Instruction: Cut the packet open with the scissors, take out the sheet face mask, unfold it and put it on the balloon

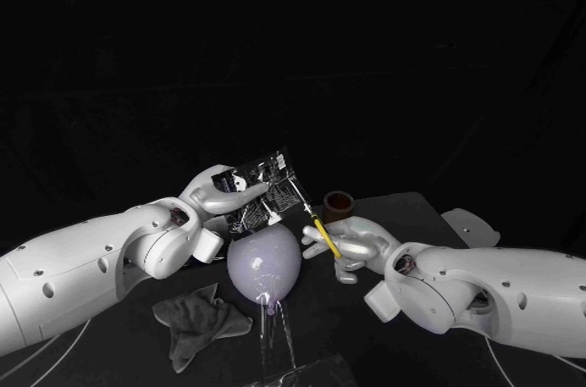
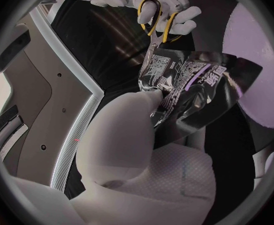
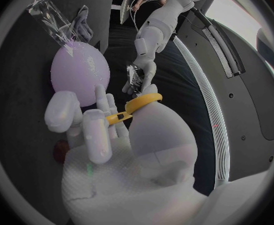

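Observation:
My left hand [image 1: 223,196] holds the dark, shiny mask packet [image 1: 260,178] up above the pale purple balloon [image 1: 264,264]. My right hand [image 1: 351,244] grips the yellow-handled scissors [image 1: 321,231], with the blades pointing up at the packet's lower right edge. From the left wrist, the packet [image 2: 190,85] is pinched by my left hand [image 2: 127,122], and the scissors [image 2: 157,25] meet its edge with their tips. From the right wrist, the scissors' yellow handles [image 3: 134,108] sit in my right hand [image 3: 102,132], with the balloon [image 3: 81,72] beside it. I cannot tell whether the blades are parted.
A crumpled grey cloth [image 1: 199,319] lies on the table in front of the balloon, to the left. A clear plastic stand [image 1: 284,366] reaches from under the balloon to the near edge. A small brown cup [image 1: 339,202] stands behind my right hand.

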`<state>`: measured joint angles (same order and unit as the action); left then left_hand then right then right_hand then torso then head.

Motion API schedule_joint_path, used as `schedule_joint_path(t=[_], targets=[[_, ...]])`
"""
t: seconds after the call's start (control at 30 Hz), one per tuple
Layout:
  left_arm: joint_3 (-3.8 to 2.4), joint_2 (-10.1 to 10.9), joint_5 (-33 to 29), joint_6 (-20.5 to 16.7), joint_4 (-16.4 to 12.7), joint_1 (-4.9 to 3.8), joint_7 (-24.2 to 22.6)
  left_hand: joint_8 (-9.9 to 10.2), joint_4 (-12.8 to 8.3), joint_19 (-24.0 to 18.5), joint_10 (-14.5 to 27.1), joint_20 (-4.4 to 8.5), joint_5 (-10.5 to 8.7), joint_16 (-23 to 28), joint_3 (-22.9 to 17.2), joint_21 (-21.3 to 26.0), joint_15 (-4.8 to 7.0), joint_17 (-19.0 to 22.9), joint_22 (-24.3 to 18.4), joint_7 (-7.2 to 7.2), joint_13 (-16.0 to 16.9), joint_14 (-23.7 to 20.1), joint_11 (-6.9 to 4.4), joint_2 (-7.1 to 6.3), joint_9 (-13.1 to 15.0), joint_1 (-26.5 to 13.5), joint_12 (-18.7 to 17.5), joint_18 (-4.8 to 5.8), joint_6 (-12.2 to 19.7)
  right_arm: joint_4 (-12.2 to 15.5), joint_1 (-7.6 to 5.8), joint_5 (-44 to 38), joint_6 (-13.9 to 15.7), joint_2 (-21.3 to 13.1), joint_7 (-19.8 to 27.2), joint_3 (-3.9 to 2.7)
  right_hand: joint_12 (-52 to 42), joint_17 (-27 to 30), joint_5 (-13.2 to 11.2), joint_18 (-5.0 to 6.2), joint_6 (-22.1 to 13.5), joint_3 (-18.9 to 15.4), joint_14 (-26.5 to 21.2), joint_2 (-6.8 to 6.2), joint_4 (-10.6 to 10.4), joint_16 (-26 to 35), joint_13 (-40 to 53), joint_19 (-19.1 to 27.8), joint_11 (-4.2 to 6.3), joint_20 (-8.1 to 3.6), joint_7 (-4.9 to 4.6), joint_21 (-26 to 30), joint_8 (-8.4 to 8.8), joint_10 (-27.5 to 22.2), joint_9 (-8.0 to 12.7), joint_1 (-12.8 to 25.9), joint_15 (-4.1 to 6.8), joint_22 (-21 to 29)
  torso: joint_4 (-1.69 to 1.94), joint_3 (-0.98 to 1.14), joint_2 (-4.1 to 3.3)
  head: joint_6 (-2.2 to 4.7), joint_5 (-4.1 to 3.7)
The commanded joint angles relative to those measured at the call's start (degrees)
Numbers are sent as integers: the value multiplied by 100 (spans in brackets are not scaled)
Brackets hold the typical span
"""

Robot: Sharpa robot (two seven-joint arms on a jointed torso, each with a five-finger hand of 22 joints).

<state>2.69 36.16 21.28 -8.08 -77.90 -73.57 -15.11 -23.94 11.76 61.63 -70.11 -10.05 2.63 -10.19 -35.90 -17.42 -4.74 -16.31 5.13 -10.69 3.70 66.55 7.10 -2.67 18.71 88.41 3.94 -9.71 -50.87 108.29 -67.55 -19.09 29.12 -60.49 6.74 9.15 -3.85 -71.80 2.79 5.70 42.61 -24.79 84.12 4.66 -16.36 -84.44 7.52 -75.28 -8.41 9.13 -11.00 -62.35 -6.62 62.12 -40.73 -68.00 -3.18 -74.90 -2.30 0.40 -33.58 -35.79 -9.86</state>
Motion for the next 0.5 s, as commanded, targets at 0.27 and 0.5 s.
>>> schedule_joint_path(t=[0.27,0.5], targets=[[-1,4,509,-201,29,8,-244,-43,-41,37,-46,7,20,-3,-5,-36,21,-11,-8,-10,3,38,5,42,187,24,-23,-80,-38,-5,-11,-14,-54,-64,56,-14,13,-18,-2,60,-44,29,175,-66,-20,28,-8,36,-11,-1,-193,8,27,-39,4,11,-36,-18,0,4,-4,-15,2],[-1,-5,532,-91,-22,9,-208,-44,-44,38,-48,8,20,-3,-6,-37,22,-12,-8,-10,3,40,5,41,189,22,-23,-80,-39,-32,-10,15,3,29,113,-15,11,-22,-2,58,-43,33,176,-66,-20,27,-11,30,-11,0,-193,-2,26,-40,4,13,-37,-23,7,3,-2,9,-5]])
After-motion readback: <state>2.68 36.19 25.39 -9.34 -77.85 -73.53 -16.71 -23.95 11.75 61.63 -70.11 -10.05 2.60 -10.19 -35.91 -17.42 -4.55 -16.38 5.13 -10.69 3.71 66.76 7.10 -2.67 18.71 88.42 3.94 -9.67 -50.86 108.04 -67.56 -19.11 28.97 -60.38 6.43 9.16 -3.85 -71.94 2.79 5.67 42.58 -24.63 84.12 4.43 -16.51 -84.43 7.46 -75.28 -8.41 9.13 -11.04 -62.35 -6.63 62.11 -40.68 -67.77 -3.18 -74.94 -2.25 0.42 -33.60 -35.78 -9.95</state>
